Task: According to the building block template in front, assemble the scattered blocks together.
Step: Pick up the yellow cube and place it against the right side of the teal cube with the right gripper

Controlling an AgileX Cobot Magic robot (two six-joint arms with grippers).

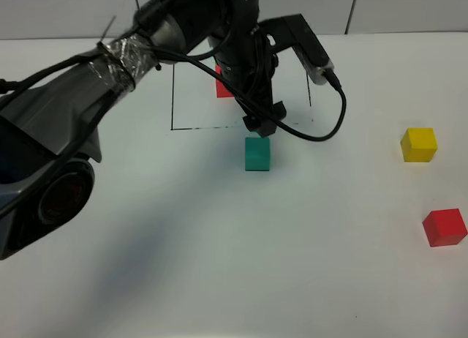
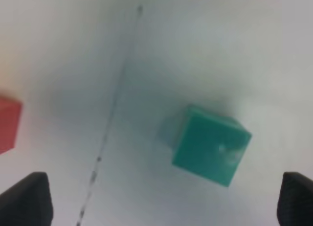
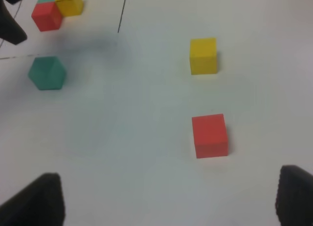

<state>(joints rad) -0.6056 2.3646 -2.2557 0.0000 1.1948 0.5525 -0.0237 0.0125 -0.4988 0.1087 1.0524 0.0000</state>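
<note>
- Exterior high view: teal cube (image 1: pixel 257 153) just outside the template's (image 3: pixel 54 8) black outline; yellow cube (image 1: pixel 418 144) and red cube (image 1: pixel 444 227) well apart, rightward.
- Left gripper (image 2: pixel 161 199): spread wide above teal cube, gripping nothing. Right gripper (image 3: pixel 165 199): spread, empty.
- Probably light, rigid; pinch opposite flat faces.
</note>
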